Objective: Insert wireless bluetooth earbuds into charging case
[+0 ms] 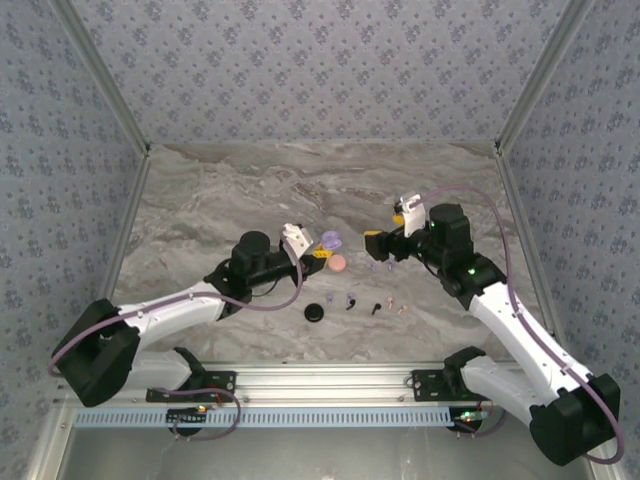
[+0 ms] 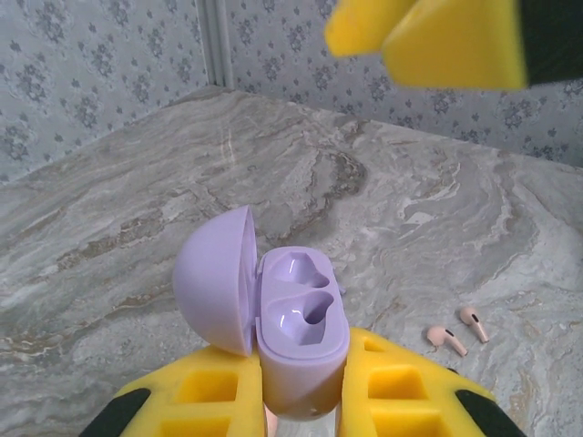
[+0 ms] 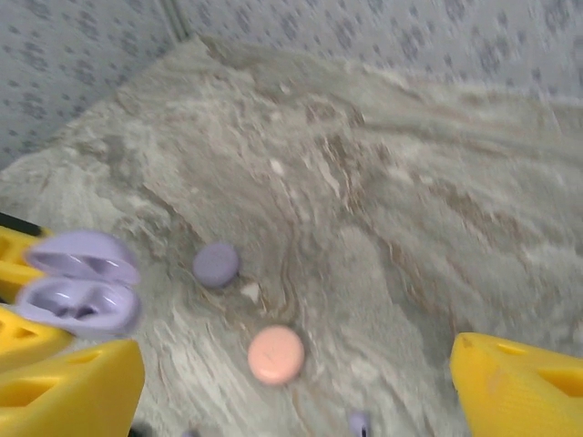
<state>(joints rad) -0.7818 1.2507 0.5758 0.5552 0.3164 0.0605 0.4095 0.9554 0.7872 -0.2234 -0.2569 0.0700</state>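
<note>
Currently your left gripper (image 2: 305,393) clamps open lilac case (image 2: 301,309), wells empty; right gripper (image 3: 296,382) spread wide, holding nothing. Pink earbuds (image 2: 446,339) loose on table (image 2: 410,209) near case. Risk: tiny bud skids off under off-centre pinch.

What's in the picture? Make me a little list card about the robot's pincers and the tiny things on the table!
left pincer: shut on the lilac case
case lid: open, both slots empty
right pincer: open, holding nothing
pink earbuds: two, lying on the table, apart from the case
discs: pink disc and lilac disc, flat on the table
</note>
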